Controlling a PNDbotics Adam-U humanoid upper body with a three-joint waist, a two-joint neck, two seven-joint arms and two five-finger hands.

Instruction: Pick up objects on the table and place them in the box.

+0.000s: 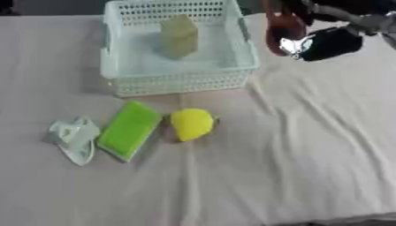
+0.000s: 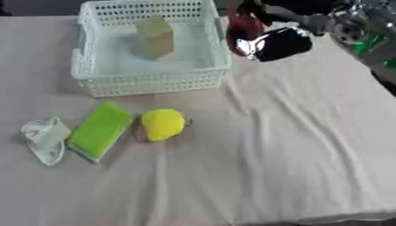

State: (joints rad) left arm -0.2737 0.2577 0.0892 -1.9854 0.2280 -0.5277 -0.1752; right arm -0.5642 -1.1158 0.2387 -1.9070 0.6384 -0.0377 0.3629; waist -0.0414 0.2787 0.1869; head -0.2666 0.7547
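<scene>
The white mesh box [image 1: 179,77] sat at the far centre of the cloth-covered table [image 1: 309,154], open side up so things could be dropped straight in; one pale yellowish block [image 1: 179,35] was already inside, standing near the back wall. Three things were left on the cloth in a row just in front of the box: a yellow rounded object [image 1: 191,124], a green sponge [image 1: 129,129] lying flat just beside it, and a rigid white plastic piece with holes at the left end. The right hand [image 2: 272,43] was up in the air by the box's right far corner, well apart from the row; it looked blurred and dark with a red patch beside it, and I couldn't tell if the fingers were curled or straight, or whether anything was in them. The left hand showed in neither view. Judged roughly a quarter done; the yellow object looked like the nearest reach for the right arm.
</scene>
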